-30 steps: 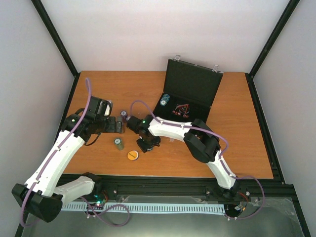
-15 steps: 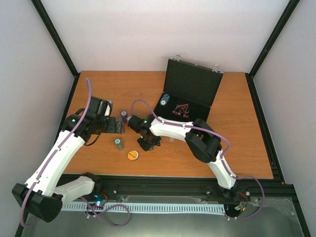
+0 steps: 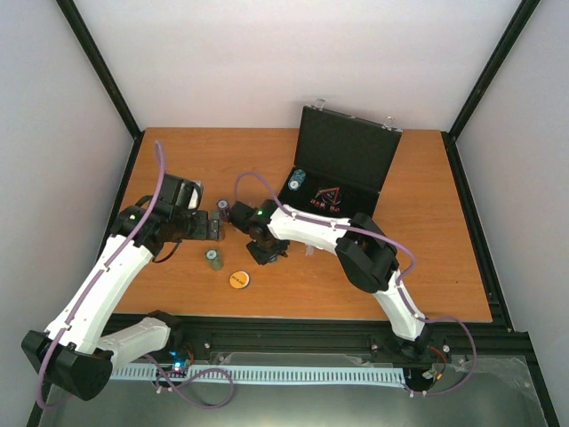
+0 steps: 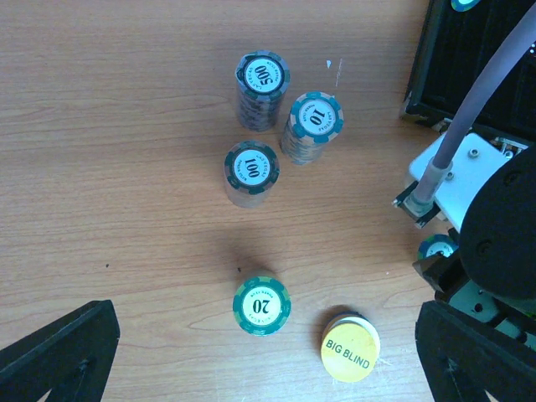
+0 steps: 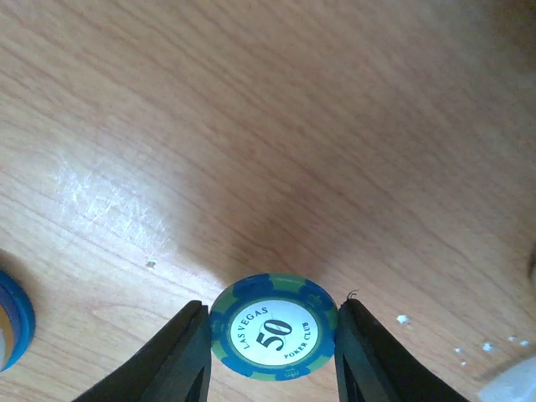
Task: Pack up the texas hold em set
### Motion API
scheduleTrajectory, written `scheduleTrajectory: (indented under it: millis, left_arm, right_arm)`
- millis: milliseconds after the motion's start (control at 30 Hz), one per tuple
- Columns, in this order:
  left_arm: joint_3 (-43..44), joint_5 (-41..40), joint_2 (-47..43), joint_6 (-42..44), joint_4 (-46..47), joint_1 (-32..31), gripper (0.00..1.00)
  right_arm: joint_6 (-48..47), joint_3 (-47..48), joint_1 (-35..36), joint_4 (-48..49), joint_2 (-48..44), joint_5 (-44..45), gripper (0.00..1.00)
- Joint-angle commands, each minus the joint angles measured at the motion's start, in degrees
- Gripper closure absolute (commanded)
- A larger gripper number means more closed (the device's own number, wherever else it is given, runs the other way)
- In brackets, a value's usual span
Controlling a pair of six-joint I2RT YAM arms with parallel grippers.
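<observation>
The black case (image 3: 342, 169) of the texas hold em set stands open near the far edge of the desk (image 3: 427, 267), right of its middle, with the lid raised on the far side. In its tray a small chip stack (image 3: 300, 181) lies at the left end, and the red-black triangle (image 3: 326, 197) is just beside it. The rest of the set is out on the wood, left of the case. The 50 chip stack (image 5: 274, 328), blue-rimmed, sits between the fingers (image 5: 180, 352) of the right gripper (image 5: 273, 318). They press on its two sides in a narrow grip; whether it rests on the desk cannot be told. Further toward the left edge, the 500 stack (image 4: 262, 79), the 10 stack (image 4: 316, 117) and the 100 stack (image 4: 251, 167) cluster close together. The 20 stack (image 4: 262, 306) stands apart from them, closer to the near edge, with the yellow Big Blind disc (image 4: 350, 350) near it. The left gripper (image 3: 213, 224) hovers over this group, jaws spread wide, holding nothing
</observation>
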Motion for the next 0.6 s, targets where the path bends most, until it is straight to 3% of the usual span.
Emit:
scheduleTrajectory:
  millis: [0, 567]
  left_arm:
    - [0.35, -0.45, -0.65, -0.81, 1.07, 0.12, 0.0]
    - [0.39, -0.44, 0.21, -0.85, 1.37, 0.12, 0.0]
  right_arm:
    - [0.24, 2.97, -0.79, -2.72, -1.91, 3.78, 0.64]
    - [-3.81, 17.46, -10.27, -4.38, 1.79, 11.31, 0.63]
